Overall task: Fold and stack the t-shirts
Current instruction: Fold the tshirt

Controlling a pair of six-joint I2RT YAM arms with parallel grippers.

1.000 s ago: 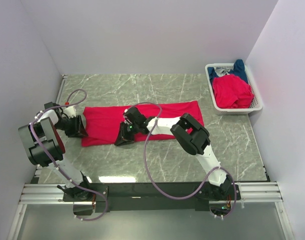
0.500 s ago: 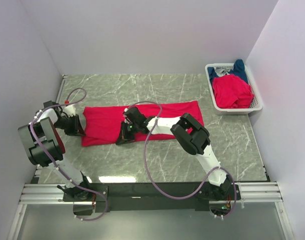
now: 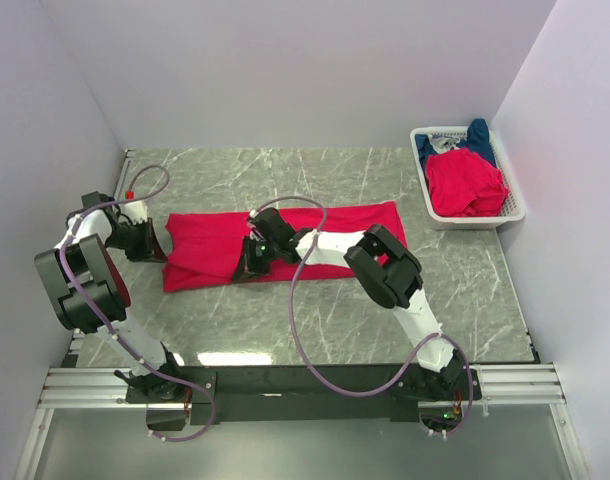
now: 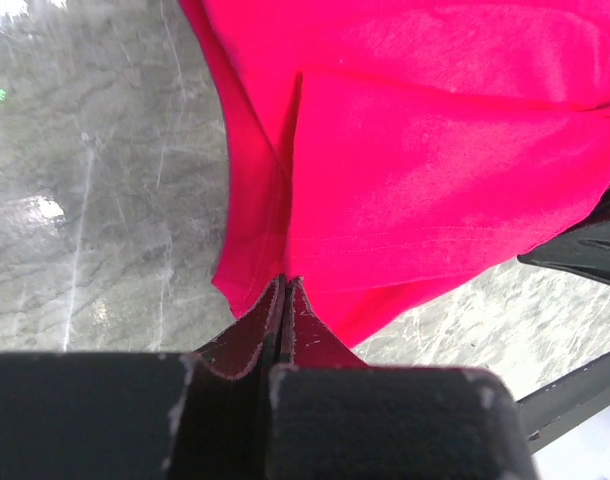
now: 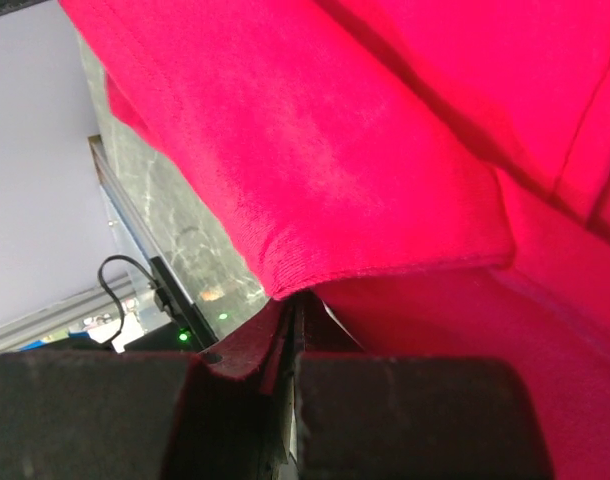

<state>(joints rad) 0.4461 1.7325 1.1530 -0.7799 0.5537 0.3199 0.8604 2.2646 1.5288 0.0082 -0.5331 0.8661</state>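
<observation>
- The bright red cloth t-shirt (image 3: pixel 335 232) lies on the grey marble desk (image 3: pixel 431 290), folded into a long band but not yet compact.
- The left hand (image 4: pixel 283 288) is clamped on its left-end corner, and the right hand (image 5: pixel 293 300) is clamped on its near hem.
- Another red shirt (image 3: pixel 465 185) and a dark blue shirt (image 3: pixel 479 135) wait crumpled in the white mesh basket (image 3: pixel 421 168), with nothing stacked yet.

Grey marbled tabletop (image 3: pixel 315 180) between plain pale walls (image 3: pixel 285 70); lighting seemingly overhead.
</observation>
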